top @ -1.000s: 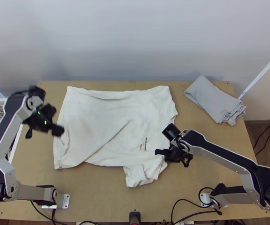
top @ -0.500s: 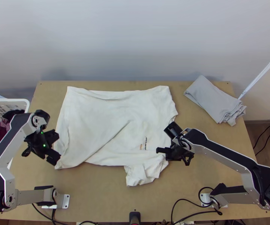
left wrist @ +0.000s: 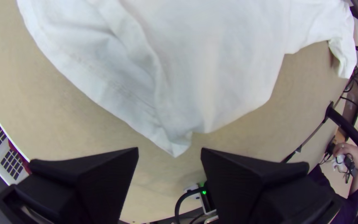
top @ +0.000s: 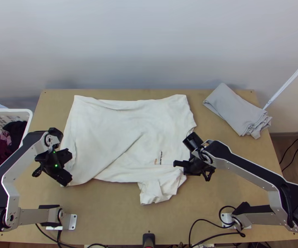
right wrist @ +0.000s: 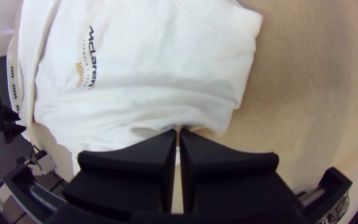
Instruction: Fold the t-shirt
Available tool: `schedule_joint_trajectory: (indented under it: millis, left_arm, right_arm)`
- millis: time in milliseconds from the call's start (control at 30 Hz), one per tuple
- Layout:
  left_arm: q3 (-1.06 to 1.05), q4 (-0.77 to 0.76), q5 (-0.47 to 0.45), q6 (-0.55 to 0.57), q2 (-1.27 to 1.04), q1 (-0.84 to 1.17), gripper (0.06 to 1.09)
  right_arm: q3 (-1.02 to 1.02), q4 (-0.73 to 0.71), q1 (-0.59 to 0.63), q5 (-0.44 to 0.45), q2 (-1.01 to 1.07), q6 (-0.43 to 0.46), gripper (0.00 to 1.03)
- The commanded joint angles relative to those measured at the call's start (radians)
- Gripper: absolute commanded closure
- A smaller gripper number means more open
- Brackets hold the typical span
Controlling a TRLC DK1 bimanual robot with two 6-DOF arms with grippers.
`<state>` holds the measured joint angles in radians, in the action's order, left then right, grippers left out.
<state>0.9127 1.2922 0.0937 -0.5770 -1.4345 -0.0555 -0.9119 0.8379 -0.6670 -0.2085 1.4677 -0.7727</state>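
The near-left corner of the white t-shirt [left wrist: 228, 62], which lay loosely spread on the bench [top: 124, 215], sat just ahead of the left end effector [left wrist: 170, 150], between its widely parted fingers, while the right end effector [right wrist: 178, 130] pinched the cloth's right side.

- Left gripper [top: 69, 167]: fingers spread wide, near the table's [top: 128, 219] left edge.
- Right gripper [top: 176, 164]: fingers pinched together, nearer the right edge.
- Both arms [top: 248, 167]: bent.
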Motion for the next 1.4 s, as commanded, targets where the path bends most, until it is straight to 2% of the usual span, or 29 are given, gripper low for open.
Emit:
schedule_joint_trajectory:
  millis: [0, 67, 267, 300, 367, 400, 533, 700, 967, 1233, 1367]
  left_arm:
    - [-0.040, -0.010, -0.011, -0.012, -0.026, 0.008, 0.49]
    - [-0.049, -0.036, -0.014, -0.012, -0.027, 0.008, 0.59]
    - [-0.094, -0.054, -0.017, -0.017, -0.029, 0.013, 0.61]
    - [-0.098, -0.071, -0.022, -0.014, -0.027, 0.013, 0.69]
    - [-0.098, -0.103, -0.072, -0.017, -0.007, 0.011, 1.02]
    - [-0.097, -0.125, -0.084, -0.017, 0.005, 0.008, 1.04]
    - [-0.052, -0.146, -0.101, -0.012, 0.019, -0.015, 1.05]
    - [0.058, -0.211, -0.178, 0.026, 0.054, -0.075, 1.04]
    - [0.206, -0.323, -0.239, 0.161, 0.089, -0.181, 1.04]
    - [0.279, -0.384, -0.252, 0.246, 0.131, -0.202, 1.04]
    - [0.368, -0.438, -0.252, 0.273, 0.128, -0.199, 1.04]
  right_arm:
    - [-0.015, 0.007, 0.009, 0.015, -0.020, 0.010, 1.00]
    - [-0.015, 0.007, 0.009, 0.017, -0.020, 0.010, 1.00]
    - [-0.018, 0.007, 0.012, 0.020, -0.035, 0.013, 1.00]
    - [-0.021, 0.007, 0.015, 0.020, -0.040, 0.016, 1.00]
    - [-0.028, 0.007, 0.027, 0.020, -0.050, 0.026, 1.00]
    - [-0.031, 0.006, 0.035, 0.020, -0.058, 0.036, 1.00]
    - [-0.044, -0.002, 0.086, 0.020, -0.092, 0.085, 1.00]
    - [-0.062, -0.002, 0.145, 0.020, -0.145, 0.131, 1.00]
    - [-0.088, -0.057, 0.208, 0.020, -0.231, 0.158, 1.00]
    - [-0.225, -0.146, 0.261, 0.020, -0.234, 0.305, 1.00]
    - [-0.320, -0.154, 0.293, 0.018, -0.199, 0.332, 1.00]
